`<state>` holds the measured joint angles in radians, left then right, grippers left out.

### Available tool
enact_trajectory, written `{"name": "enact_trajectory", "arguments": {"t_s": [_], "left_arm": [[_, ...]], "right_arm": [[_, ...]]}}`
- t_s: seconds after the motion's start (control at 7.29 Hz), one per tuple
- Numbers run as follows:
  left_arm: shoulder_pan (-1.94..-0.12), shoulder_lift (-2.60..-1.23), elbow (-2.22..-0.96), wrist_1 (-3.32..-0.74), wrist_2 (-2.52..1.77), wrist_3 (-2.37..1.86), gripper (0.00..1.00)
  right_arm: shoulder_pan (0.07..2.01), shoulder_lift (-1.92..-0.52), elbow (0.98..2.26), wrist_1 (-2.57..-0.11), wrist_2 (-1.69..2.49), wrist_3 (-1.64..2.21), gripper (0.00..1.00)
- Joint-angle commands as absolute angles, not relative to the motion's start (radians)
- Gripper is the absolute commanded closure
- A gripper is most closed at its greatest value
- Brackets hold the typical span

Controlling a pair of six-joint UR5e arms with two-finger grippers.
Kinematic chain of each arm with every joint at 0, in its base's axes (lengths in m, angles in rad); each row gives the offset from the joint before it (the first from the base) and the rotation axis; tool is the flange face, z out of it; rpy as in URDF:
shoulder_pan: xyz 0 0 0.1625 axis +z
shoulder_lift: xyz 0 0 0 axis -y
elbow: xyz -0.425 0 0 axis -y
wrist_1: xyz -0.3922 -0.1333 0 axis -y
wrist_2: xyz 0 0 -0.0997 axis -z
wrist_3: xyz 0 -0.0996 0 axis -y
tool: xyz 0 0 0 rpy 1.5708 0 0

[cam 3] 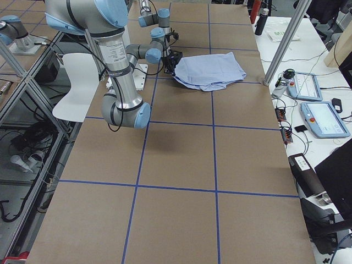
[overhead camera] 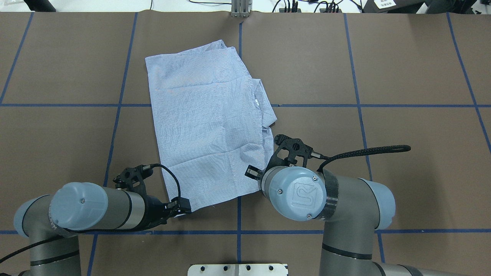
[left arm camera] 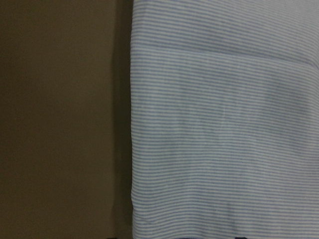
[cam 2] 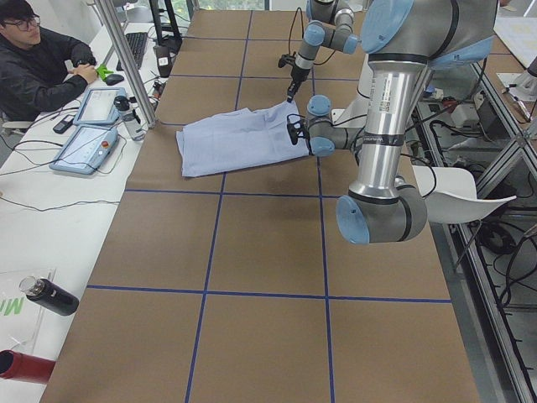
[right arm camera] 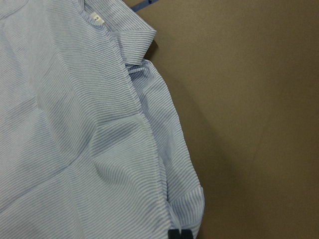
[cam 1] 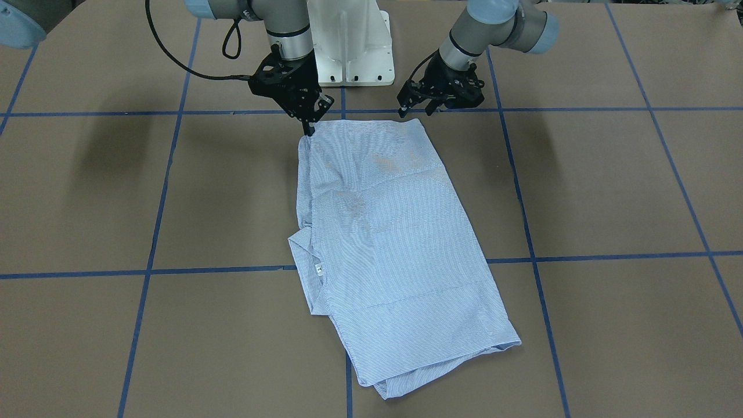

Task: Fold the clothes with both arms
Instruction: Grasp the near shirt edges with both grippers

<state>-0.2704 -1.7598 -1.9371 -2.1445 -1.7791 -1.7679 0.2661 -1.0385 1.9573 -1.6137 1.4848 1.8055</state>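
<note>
The light blue striped shirt [cam 1: 395, 244] lies folded into a long rectangle on the brown table, collar and white neck label [cam 1: 318, 269] at one long side. It also shows in the overhead view [overhead camera: 207, 126]. My right gripper [cam 1: 309, 129] is at the shirt's near corner on the collar side. Its fingertips [right arm camera: 179, 234] are pressed together on the fabric edge. My left gripper [cam 1: 415, 110] is open just behind the other near corner, with the shirt's edge [left arm camera: 224, 124] below it. In the overhead view the right fingertips are hidden under the wrist.
The white pedestal base [cam 1: 354, 46] stands just behind both grippers. Blue tape lines [cam 1: 151, 270] cross the brown table. An operator [cam 2: 42, 67], control tablets [cam 2: 84, 147] and a metal post [cam 2: 126, 67] are along the far table side.
</note>
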Motion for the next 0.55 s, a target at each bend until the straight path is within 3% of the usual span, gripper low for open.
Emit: {"name": "enact_trajectory", "arguments": {"t_s": [0.0, 0.41], "left_arm": [[-0.256, -1.766, -1.922, -2.145, -1.778, -1.77, 0.19], [-0.261, -1.79, -1.914, -2.135, -1.741, -1.77, 0.29]], "right_arm": [[0.265, -1.039, 1.957, -1.614, 1.485, 1.805, 1.0], [0.267, -1.039, 1.959, -1.614, 1.485, 1.805, 1.0]]}}
